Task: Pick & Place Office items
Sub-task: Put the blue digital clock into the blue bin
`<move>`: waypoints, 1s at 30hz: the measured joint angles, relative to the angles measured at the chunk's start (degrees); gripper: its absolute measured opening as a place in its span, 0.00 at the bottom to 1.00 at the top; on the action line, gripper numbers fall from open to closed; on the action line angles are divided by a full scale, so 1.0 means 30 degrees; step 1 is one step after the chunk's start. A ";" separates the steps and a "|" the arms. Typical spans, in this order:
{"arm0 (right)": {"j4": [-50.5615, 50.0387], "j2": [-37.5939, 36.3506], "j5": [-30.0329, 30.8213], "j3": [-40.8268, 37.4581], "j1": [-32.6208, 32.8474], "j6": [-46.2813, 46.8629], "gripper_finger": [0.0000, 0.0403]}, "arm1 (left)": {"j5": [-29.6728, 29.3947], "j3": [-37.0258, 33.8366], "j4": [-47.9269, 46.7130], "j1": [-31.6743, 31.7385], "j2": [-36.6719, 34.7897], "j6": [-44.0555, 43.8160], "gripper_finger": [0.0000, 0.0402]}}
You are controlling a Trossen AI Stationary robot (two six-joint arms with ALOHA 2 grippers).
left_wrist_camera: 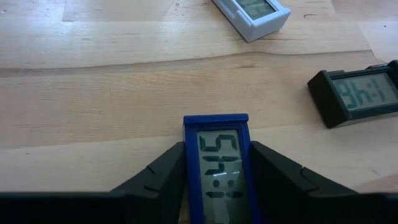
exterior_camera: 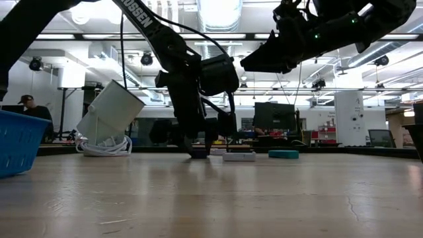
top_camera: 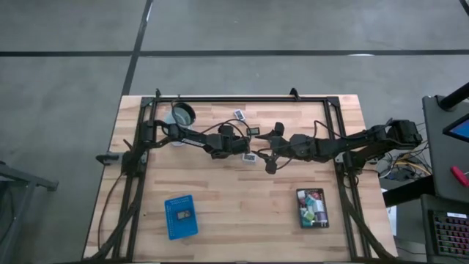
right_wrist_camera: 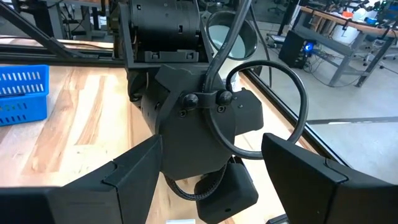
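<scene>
Between the two dark fingers (left_wrist_camera: 158, 177) of the left hand (left_wrist_camera: 217, 186) sits one blue-framed display unit (left_wrist_camera: 216, 163), clamped on both long sides and resting on the wooden surface (left_wrist_camera: 112, 87); its lower end is cut off by the frame edge. Near it lie two more units: one black (left_wrist_camera: 354, 93), partly cropped, and one white (left_wrist_camera: 252, 15), only half visible. From above, three small flat units show by this hand, though the blue one is hard to separate from the arm. One blue tray (top_camera: 181, 216) holds what appears to be a single dark item. One black tray (top_camera: 312, 208) holds several coloured blocks; their count cannot be read. One whitish object with a dark round rim stands at the far left. The right hand (top_camera: 268, 155) hovers just beside the left, fingers spread, gripping nothing.
</scene>
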 joint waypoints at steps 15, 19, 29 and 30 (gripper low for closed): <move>-0.0007 0.0000 0.0007 0.0000 0.0000 -0.0007 0.68 | -0.0126 -0.0007 -0.0206 -0.0189 -0.0584 0.0769 0.39; -0.0003 0.0000 0.0007 0.0000 0.0000 -0.0004 0.68 | -0.0213 -0.0007 -0.1037 -0.0230 -0.1108 0.0769 0.39; 0.0000 0.0000 0.0015 -0.0007 -0.0007 -0.0007 0.68 | -0.0929 -0.0007 -0.3689 -0.0825 -0.2988 0.0420 0.39; -0.0013 0.0000 0.0015 -0.0007 -0.0007 -0.0006 0.68 | -0.1001 -0.0007 -0.3879 -0.0913 -0.3197 0.0419 0.39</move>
